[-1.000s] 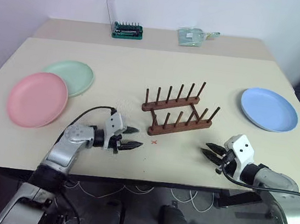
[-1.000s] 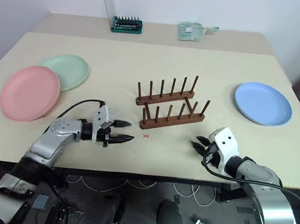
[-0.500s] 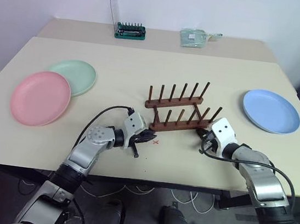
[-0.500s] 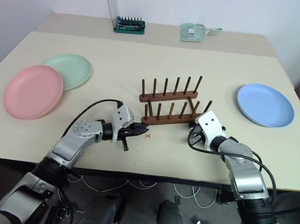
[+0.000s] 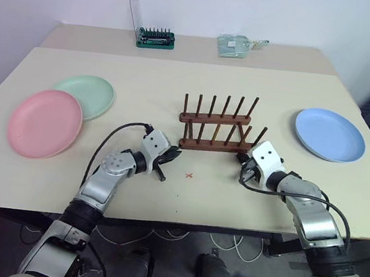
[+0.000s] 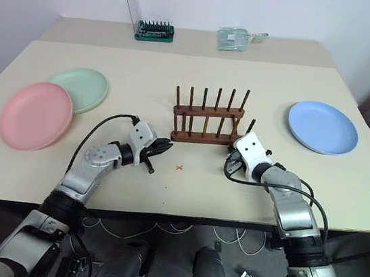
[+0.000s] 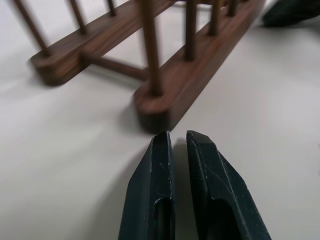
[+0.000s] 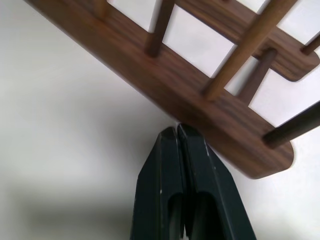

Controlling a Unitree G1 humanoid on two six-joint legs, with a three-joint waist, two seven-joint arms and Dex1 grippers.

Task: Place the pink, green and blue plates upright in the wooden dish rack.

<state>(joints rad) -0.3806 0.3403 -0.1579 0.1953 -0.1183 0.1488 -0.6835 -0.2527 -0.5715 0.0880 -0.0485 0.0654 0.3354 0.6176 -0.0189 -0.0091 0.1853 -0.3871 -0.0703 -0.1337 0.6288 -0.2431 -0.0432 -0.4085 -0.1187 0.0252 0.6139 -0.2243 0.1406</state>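
Note:
The wooden dish rack [image 5: 217, 126] stands empty at the table's middle, its rails parallel to the front edge. My left gripper [image 5: 173, 154] is shut and empty, its tips just short of the near rail's left end [image 7: 155, 112]. At the rail's right end, my right gripper [image 5: 242, 158] is shut with its tips [image 8: 177, 129] against the wood. The pink plate [image 5: 44, 123] lies flat at the far left and overlaps the green plate [image 5: 88, 93] behind it. Far right, the blue plate [image 5: 329, 135] lies flat.
A green toothed tool holder with a clear back [image 5: 156, 37] and a clear packet [image 5: 237, 45] sit on the rear table. A small red cross [image 5: 189, 175] marks the tabletop in front of the rack. The table's front edge [image 5: 181, 220] runs under both forearms.
Both grippers have come in to the rack's two ends. The left gripper has closed. The rack has swung from a slanted pose to lie square with the table.

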